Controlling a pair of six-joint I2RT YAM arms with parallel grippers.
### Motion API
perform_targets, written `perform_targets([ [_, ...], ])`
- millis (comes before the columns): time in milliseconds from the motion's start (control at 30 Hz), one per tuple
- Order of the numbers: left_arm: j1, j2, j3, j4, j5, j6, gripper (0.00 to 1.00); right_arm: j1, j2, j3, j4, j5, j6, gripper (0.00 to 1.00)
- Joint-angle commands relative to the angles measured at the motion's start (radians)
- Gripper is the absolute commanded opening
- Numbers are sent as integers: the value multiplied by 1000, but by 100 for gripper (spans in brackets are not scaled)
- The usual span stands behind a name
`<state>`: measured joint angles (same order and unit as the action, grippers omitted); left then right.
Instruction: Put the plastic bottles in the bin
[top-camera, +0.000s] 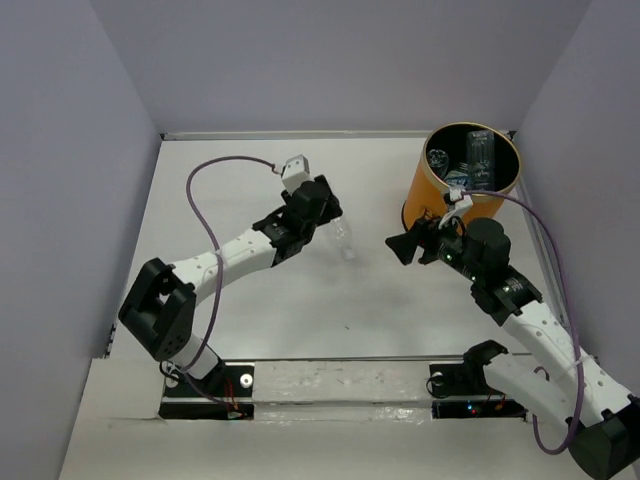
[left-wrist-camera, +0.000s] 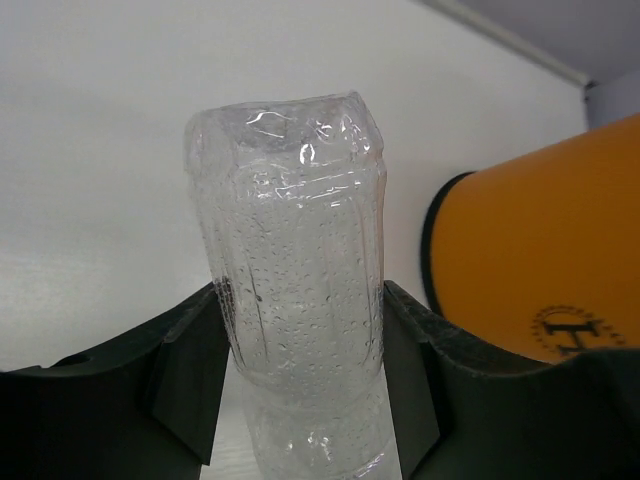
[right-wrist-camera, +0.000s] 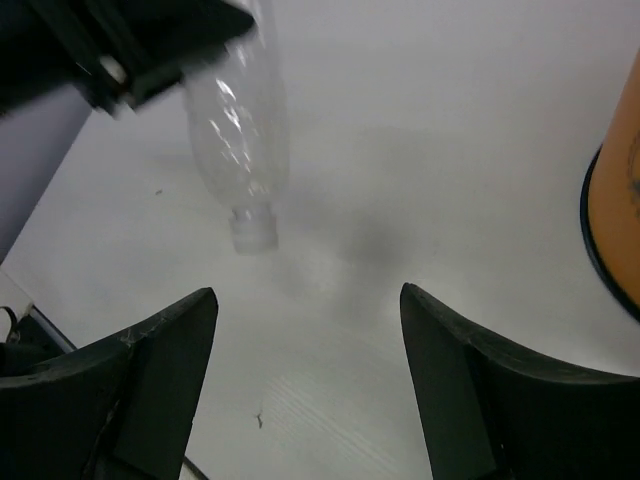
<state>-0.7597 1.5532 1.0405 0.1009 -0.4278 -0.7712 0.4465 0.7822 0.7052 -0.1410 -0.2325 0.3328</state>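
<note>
- White table (top-camera: 300, 330), both arms reach out over it.
- Orange bin (top-camera: 425, 200) stands upright at the far right corner, black inside, dark H logo on its side.
- Left gripper (left-wrist-camera: 305, 340) is mid-table, left of the bin, jaws clamped on the clear bottle.
- Right gripper (right-wrist-camera: 310, 300) is just in front of the bin, jaws wide, nothing between them, pointing toward the left gripper.
- Clear bottle (left-wrist-camera: 290, 240) is crinkly, gripped around its body, cap end tilted down toward the table, outside the bin.
- A few bottles (top-camera: 478, 155) lie inside the bin.
</note>
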Motion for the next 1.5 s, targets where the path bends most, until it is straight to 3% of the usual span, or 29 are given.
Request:
perform_targets([
  [0,-4,-123,208,74,-71,182,46,6,-76,-157,88,50,161,74],
  [133,-6,-101,372,111,-46,256,41,6,-143,-314,207,-2,265,52],
  [200,-7,-61,463,129,-25,273,41,6,-129,-360,218,-42,291,35],
  [300,-18,2,575,187,1,291,41,15,-124,-398,227,-74,292,24],
  [567,-67,278,924,247,46,342,42,15,-123,-486,265,-125,319,20],
  [867,-132,524,1173,356,29,401,42,70,-51,-503,382,-159,334,19],
  [1033,-145,749,1438,381,76,481,45,107,-38,-507,383,-151,319,20],
  [1200,-164,820,1439,390,80,536,47,118,-72,-504,373,-142,315,20],
  [1267,-165,814,1400,401,75,555,56,118,-81,-501,357,-137,298,20],
  [1300,-165,809,1394,401,75,561,76,118,-83,-498,344,-122,285,20],
  [1367,-165,803,1385,402,92,584,99,118,-92,-497,327,-116,282,20],
  [1467,-167,772,1376,401,124,601,99,118,-109,-497,327,-113,282,20],
])
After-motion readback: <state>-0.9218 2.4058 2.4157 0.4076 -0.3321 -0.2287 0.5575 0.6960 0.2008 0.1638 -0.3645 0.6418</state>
